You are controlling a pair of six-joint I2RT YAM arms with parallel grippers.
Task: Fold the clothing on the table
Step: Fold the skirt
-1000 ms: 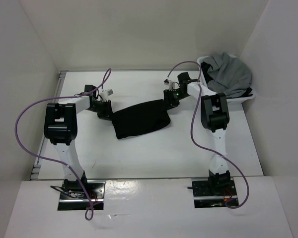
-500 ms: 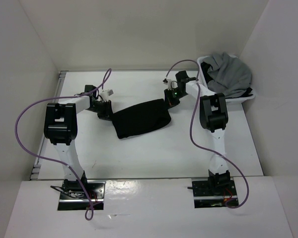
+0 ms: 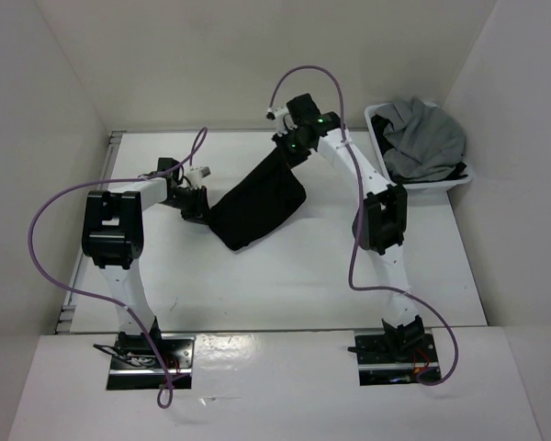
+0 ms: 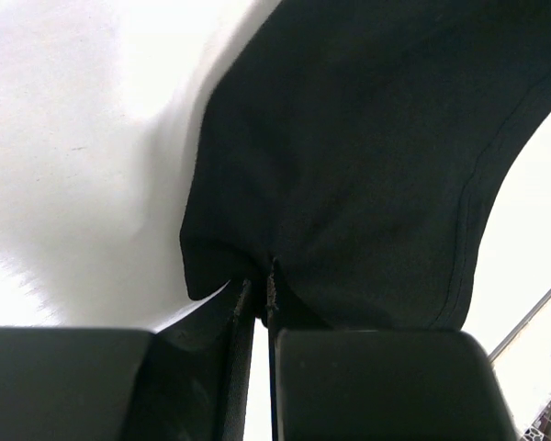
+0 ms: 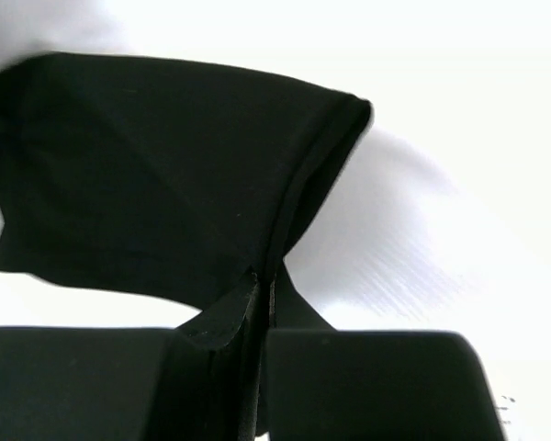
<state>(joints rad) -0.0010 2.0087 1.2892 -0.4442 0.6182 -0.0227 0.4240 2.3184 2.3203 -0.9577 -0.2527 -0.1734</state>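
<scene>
The black clothing hangs stretched between both grippers above the white table. My left gripper is shut on its left corner, low near the tabletop. In the left wrist view the fabric is pinched between the left gripper jaws. My right gripper is shut on the upper right corner, raised toward the back of the table. The right wrist view shows a hem of the clothing running into the closed right gripper.
A white basket heaped with a grey garment stands at the back right corner. A metal rail runs along the table's left edge. White walls close in the left, back and right sides.
My right gripper shut on the clothing's right corner, then lifted it up, back and to the left. The cloth now slants steeply. My left arm held still.
</scene>
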